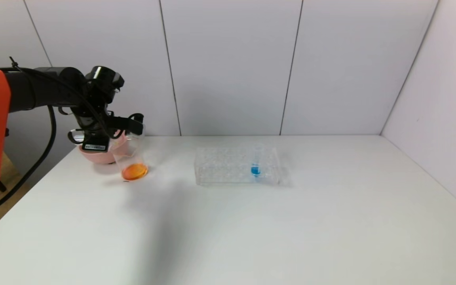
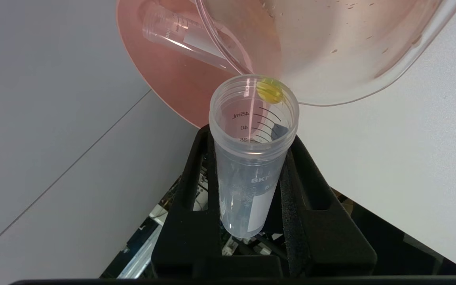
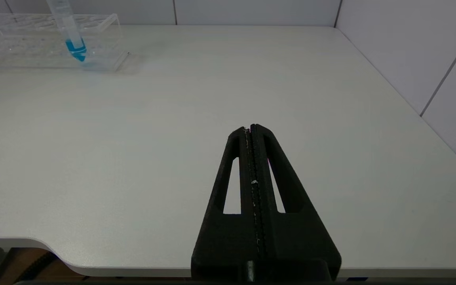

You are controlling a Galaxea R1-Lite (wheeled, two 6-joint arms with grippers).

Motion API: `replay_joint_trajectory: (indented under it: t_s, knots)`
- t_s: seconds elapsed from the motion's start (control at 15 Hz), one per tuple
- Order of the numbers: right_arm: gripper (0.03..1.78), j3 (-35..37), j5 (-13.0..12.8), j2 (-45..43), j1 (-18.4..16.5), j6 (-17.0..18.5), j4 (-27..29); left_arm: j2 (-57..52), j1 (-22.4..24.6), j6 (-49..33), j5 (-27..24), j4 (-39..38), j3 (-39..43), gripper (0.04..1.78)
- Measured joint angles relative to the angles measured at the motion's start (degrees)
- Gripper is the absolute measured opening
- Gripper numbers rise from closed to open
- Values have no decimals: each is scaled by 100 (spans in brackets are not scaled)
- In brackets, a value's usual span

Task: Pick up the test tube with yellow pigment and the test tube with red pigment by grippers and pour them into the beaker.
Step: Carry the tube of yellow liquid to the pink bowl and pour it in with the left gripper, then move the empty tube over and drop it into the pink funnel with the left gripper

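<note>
Left gripper [image 2: 251, 158] jaws clamped on yellow tube [image 2: 251, 158], mouth tipped at beaker [image 1: 131, 158] rim beside pink bowl [image 1: 93, 155], red tube [image 2: 180, 35] lying in bowl, right gripper [image 3: 251, 128] jaws closed, empty, above desk [image 3: 133, 138].

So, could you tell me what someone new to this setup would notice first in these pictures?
Most striking is the left tool at the table's far left, shut on a tipped tube with a last yellow drop at its mouth, held at the rim of the beaker, which holds orange liquid. Behind it sits a pink bowl with an empty tube lying inside. At mid-table a clear rack holds one blue-liquid tube; the right tool hangs shut near the table's front edge.
</note>
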Motion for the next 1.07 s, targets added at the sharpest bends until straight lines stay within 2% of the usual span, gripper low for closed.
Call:
replay_joint_trajectory:
  t_s: [0.47,0.73,1.07]
  knots:
    - [11,0,0,0,0,0,-2,-45,2,-246,-71,-93,0,45]
    - [11,0,0,0,0,0,0,-199,16,-1134,-234,-229,0,45]
    - [11,0,0,0,0,0,0,-436,160,-2828,-591,-1187,2,45]
